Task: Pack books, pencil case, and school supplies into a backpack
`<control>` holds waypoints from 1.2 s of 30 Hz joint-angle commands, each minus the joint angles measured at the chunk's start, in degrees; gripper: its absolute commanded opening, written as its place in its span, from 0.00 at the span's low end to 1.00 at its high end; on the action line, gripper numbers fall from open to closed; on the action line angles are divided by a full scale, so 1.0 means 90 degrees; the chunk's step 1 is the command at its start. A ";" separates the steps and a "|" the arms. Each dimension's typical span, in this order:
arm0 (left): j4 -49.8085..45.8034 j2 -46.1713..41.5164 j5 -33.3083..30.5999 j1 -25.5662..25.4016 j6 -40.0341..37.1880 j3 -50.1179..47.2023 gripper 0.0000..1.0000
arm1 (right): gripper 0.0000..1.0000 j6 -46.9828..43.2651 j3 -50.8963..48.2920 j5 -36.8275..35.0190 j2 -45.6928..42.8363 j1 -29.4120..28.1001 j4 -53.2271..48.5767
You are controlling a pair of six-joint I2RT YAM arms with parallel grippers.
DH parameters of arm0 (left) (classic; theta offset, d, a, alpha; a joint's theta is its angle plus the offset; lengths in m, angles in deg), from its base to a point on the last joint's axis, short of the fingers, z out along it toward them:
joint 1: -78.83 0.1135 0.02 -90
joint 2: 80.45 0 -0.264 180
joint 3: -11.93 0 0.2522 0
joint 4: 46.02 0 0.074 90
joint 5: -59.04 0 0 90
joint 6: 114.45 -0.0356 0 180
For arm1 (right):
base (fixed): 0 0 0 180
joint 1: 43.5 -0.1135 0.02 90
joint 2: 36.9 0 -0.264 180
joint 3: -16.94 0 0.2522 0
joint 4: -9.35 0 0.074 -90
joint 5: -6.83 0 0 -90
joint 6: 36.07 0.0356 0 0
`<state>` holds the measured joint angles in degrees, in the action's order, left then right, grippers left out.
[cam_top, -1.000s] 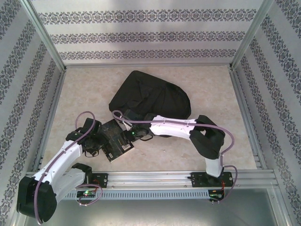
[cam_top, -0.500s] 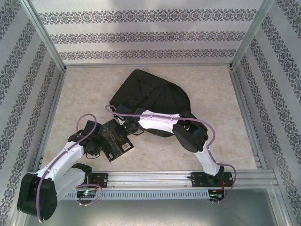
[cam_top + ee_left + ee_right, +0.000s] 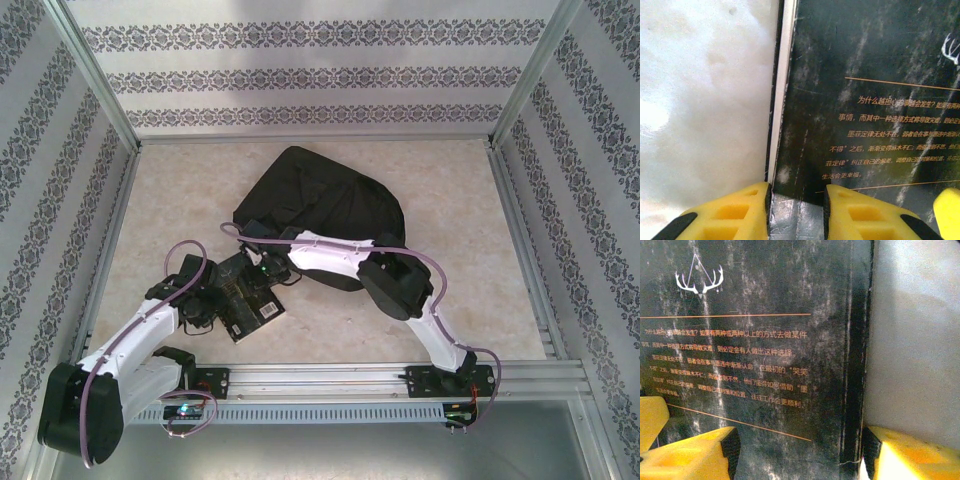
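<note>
The black-covered book (image 3: pixel 250 306) lies flat on the table just in front of the black backpack (image 3: pixel 325 200). Its back cover with orange print faces up (image 3: pixel 875 75) (image 3: pixel 755 300). My left gripper (image 3: pixel 212 300) (image 3: pixel 797 212) is open, its yellow fingers (image 3: pixel 735 212) astride the book's white page edge midway along that side. My right gripper (image 3: pixel 258 272) (image 3: pixel 800 455) is open wider and straddles the spine side, one finger over the cover and the other finger (image 3: pixel 910 455) over the table. The other books and the school supplies are out of view.
The pale marbled tabletop (image 3: pixel 450 300) is walled by aluminium rails and patterned panels (image 3: pixel 300 75). The right arm's forearm (image 3: pixel 330 255) crosses the backpack's near edge. A further yellow finger (image 3: pixel 947 215) shows over the cover at the left wrist view's lower right.
The right arm has swung left, its elbow folding inward, bringing its gripper over the book's far corner. The left arm and the book have hardly moved.
</note>
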<state>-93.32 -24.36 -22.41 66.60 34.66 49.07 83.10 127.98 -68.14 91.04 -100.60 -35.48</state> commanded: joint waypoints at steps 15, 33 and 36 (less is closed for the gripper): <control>0.0484 0.0251 0.0250 0.0050 -0.0046 -0.0439 0.21 | 0.64 0.1041 -0.1101 0.3408 -0.1021 0.0287 0.1943; -0.0001 -0.0554 0.0184 0.0051 -0.0089 -0.0407 0.23 | 0.34 0.1417 -0.1284 0.2625 -0.0685 0.0358 0.2032; -0.0177 -0.0987 0.0409 0.0050 -0.0309 -0.0237 0.32 | 0.17 0.1255 -0.1290 0.2173 -0.0924 0.0356 0.1747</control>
<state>-91.97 -30.74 -22.12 66.95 33.74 46.93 97.04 114.23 -45.46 84.53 -95.60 -17.23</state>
